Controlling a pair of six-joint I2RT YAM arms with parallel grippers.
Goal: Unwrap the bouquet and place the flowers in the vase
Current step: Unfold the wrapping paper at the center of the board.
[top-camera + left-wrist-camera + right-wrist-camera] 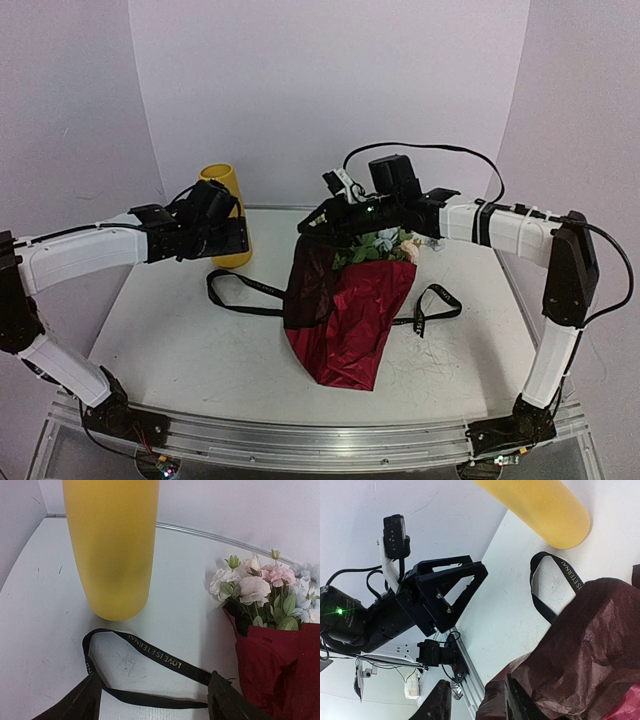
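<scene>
The white table (180, 340) carries everything. On it the yellow vase (112, 545) stands upright.

The bouquet (355, 320) lies to the right of the vase, well apart from it. Its crinkled dark red wrapping paper (590, 645) is loose, and the flap on the vase's side stands up.

The black ribbon (150, 655), printed "LOVE IS ETERNAL", lies untied on the table. One loop is just in front of the vase's foot.

The flowers (260, 587), pink, cream and pale blue roses, poke from the paper's far end, right of the vase.

The left gripper (153, 685) hovers close in front of the vase, released and empty. The right gripper (476, 690), right of the vase at the raised flap, has its fingers parted, with the paper's edge against one of them.
</scene>
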